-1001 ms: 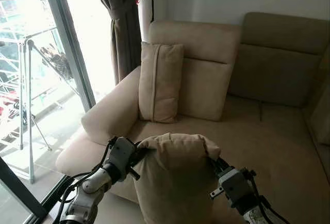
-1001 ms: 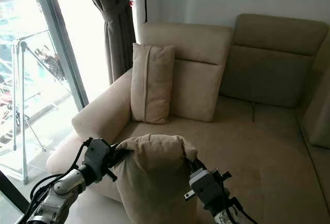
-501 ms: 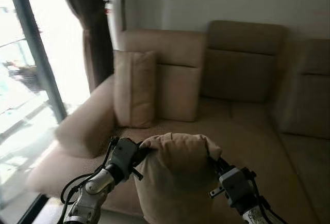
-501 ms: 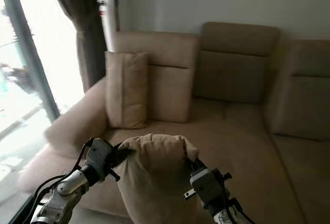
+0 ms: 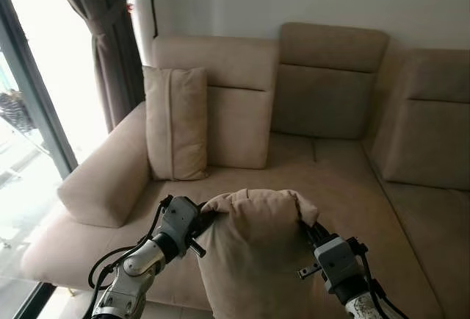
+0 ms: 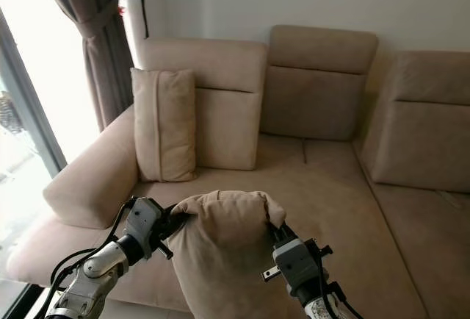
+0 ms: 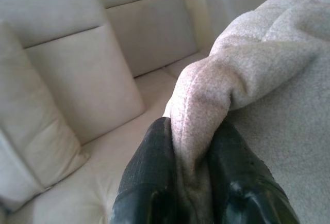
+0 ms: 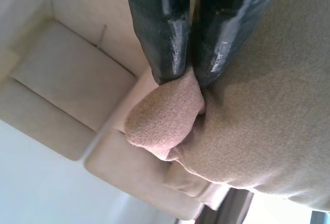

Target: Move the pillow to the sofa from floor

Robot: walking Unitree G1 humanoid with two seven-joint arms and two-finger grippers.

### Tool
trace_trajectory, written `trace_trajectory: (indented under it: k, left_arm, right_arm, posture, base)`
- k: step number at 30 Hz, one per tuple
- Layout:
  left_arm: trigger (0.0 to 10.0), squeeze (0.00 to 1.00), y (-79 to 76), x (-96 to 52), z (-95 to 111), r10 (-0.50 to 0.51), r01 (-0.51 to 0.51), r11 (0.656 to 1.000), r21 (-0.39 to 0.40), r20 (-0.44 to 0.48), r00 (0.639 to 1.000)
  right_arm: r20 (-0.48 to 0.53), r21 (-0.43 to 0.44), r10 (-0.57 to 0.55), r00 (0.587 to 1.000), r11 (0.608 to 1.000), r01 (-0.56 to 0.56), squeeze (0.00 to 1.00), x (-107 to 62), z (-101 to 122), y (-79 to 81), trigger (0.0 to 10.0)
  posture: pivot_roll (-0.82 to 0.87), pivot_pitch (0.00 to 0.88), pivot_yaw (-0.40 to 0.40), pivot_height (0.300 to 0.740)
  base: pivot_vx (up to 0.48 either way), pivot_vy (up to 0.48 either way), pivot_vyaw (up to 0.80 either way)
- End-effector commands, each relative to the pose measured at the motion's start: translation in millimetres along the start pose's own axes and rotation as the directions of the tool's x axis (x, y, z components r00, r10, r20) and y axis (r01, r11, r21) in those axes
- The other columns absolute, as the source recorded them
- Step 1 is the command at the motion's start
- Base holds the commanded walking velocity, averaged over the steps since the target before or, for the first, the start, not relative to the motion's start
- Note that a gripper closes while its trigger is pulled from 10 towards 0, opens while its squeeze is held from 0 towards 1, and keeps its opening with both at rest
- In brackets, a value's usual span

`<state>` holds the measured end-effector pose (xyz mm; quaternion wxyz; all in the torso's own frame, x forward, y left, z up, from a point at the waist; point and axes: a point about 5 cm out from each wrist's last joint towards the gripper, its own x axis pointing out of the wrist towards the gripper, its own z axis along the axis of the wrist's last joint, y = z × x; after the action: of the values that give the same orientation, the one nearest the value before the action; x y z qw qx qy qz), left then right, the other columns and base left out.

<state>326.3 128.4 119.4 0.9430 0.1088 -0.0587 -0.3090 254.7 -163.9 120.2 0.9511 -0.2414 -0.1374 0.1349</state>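
the view has swung right along the sofa (image 5: 345, 187); the pillow (image 5: 253, 253) stays pinched at 2 corners by left gripper (image 7: 188, 182) and right gripper (image 8: 188, 61), above the seat's front edge. carrying step; next, lower and release.

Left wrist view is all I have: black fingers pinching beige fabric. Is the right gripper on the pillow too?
Observer: Yes. The right gripper is shut on the pillow's opposite top corner.
Operator: Pillow on the sofa yet?
Observer: No. It hangs between the left gripper and the right one, in front of the sofa seat's front edge.
Operator: Anything on the seat already?
Observer: A second cushion stands upright against the backrest, at the robot's left.
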Motion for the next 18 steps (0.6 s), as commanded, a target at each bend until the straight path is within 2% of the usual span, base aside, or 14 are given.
trace_trajectory:
  k: [1, 9, 18]
  left_arm:
    - [10.0, 0.0, -1.9, 5.5, 11.9, -0.009, 0.009, 1.0, -0.002, 0.065, 0.998]
    - [10.0, 0.0, -4.2, 5.3, 14.0, -0.027, 0.027, 1.0, 0.005, 0.084, 0.996]
    - [10.0, 0.0, -6.8, 5.0, 17.0, -0.057, 0.057, 0.998, 0.004, 0.109, 0.992]
  right_arm:
    - [0.053, -0.003, 0.011, 0.999, 1.0, -0.011, 0.0, 4.8, 9.8, 2.7, 10.0]
    - [0.09, -0.025, -0.028, 0.996, 0.999, 0.03, 0.0, 7.7, 16.2, -3.4, 10.0]
    - [0.096, -0.032, -0.039, 0.995, 0.999, 0.042, 0.0, 7.2, 17.8, -4.2, 10.0]
  posture:
    - [0.07, 0.0, 0.013, 0.74]
    - [0.07, 0.0, 0.014, 0.74]
    - [0.07, 0.0, 0.019, 0.74]
  base:
    - [0.0, 0.0, 0.0]
    - [0.0, 0.0, 0.0]
    - [0.299, 0.0, 0.0]
